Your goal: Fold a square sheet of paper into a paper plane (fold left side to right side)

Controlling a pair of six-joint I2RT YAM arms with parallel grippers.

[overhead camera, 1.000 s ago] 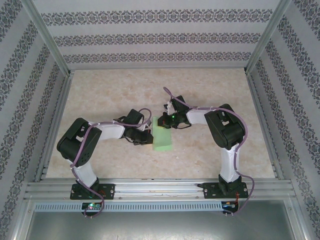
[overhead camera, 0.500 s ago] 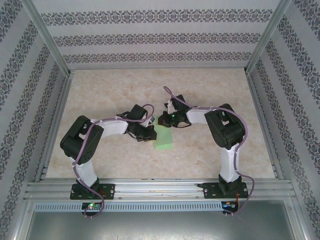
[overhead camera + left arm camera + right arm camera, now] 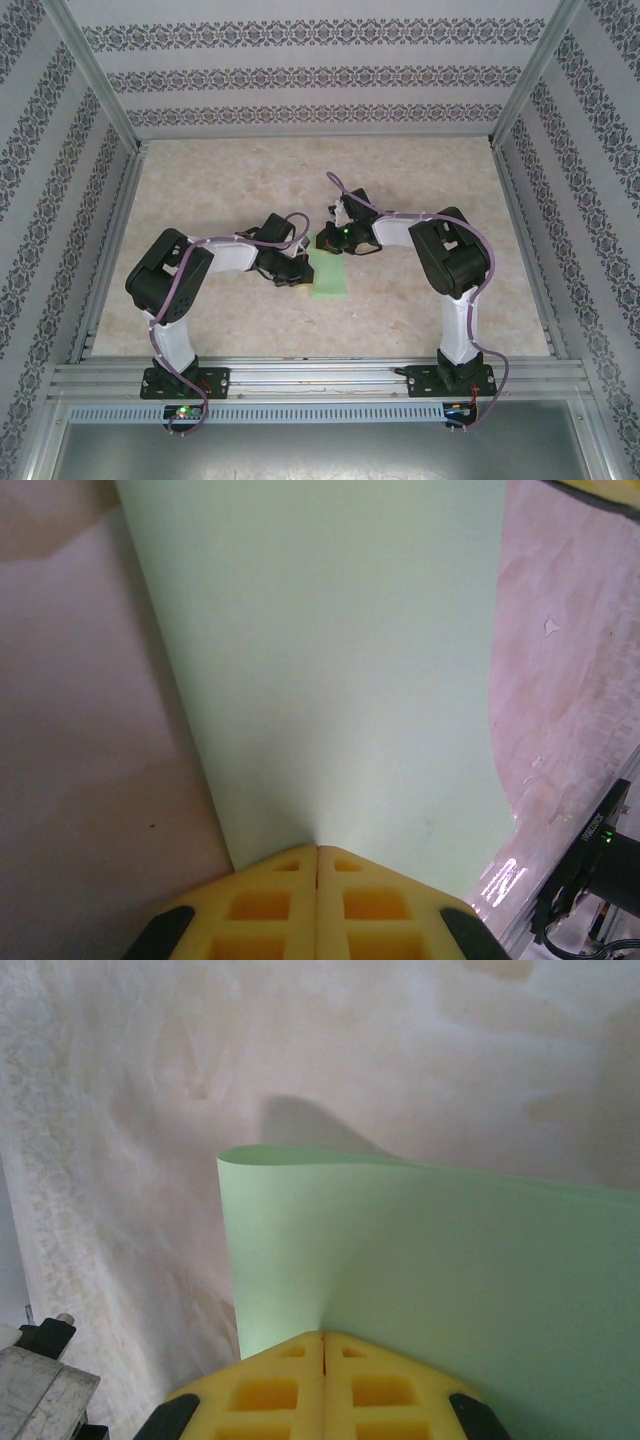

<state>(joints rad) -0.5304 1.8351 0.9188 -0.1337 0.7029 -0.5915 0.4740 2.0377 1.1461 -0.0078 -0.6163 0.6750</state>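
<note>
Near the middle of the table [image 3: 420,180], the square sheet of paper [image 3: 330,282] lies bent over on itself, its long axis running from far edge to near edge. The left gripper [image 3: 317,850] and right gripper [image 3: 323,1335] each pinch it tight; from above, the arms hide its far end and left side

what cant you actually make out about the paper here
Top external: far end of the paper is hidden under the right tool; any crease is too small to see.
Left wrist: the left tool covers the near edge, so pinching or just pressing is unclear.
Right wrist: the frame edge cuts off the paper's right side.
</note>
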